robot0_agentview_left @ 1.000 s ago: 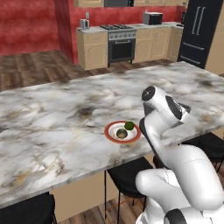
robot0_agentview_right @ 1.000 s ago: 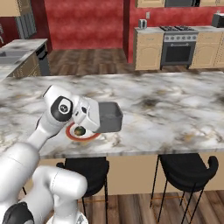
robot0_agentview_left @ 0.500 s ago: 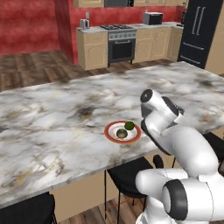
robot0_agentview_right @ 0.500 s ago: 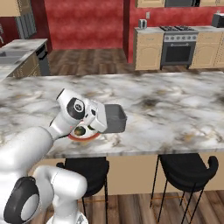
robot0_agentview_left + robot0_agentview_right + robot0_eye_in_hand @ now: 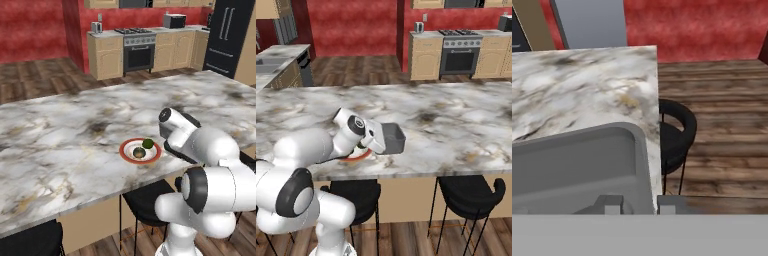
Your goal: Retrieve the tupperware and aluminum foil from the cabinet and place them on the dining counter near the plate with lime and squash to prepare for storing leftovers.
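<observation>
Black stools (image 5: 468, 194) below; stove (image 5: 138, 49) against far wall.

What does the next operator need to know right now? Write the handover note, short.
Gripper: shut on the tupperware's wall.
Tupperware: dark grey tub held at the dining counter, right beside the plate; whether it rests on the stone yet cannot be told.
Plate: near the counter's front edge, with food on it.
Done: tupperware fetched and brought to the plate.
Left: set the tub down and let go, then fetch the aluminum foil from the cabinet and place it near the plate.
</observation>
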Controlling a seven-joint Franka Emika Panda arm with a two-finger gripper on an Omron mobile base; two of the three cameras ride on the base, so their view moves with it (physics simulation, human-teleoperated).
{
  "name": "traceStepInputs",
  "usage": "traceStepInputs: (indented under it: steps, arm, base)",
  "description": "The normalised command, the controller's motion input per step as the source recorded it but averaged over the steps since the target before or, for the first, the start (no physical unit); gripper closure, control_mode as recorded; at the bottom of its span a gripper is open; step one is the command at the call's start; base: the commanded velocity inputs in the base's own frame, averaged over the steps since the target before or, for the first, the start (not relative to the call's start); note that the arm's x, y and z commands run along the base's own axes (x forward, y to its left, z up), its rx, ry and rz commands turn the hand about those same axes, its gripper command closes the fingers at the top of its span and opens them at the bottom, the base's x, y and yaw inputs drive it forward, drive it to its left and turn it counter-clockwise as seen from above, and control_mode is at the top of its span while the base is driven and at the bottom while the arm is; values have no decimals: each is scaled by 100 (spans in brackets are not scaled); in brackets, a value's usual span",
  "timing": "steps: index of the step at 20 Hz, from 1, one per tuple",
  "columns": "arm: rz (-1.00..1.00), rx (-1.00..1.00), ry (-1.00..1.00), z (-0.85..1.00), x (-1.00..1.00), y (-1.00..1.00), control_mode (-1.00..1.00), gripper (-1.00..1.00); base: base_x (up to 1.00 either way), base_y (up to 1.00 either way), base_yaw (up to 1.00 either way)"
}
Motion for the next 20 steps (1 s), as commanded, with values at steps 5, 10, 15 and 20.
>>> traceStepInputs:
  steps: [5, 10, 15, 20]
  arm:
    - [0, 0, 0, -44, 45, -8, -100, 100]
    - [0, 0, 0, -43, 44, 0, -100, 100]
    - [0, 0, 0, -39, 45, 0, -100, 100]
    - [0, 0, 0, -31, 48, 0, -100, 100]
  base:
    - [0, 0, 0]
    - [0, 0, 0]
    - [0, 0, 0]
    - [0, 0, 0]
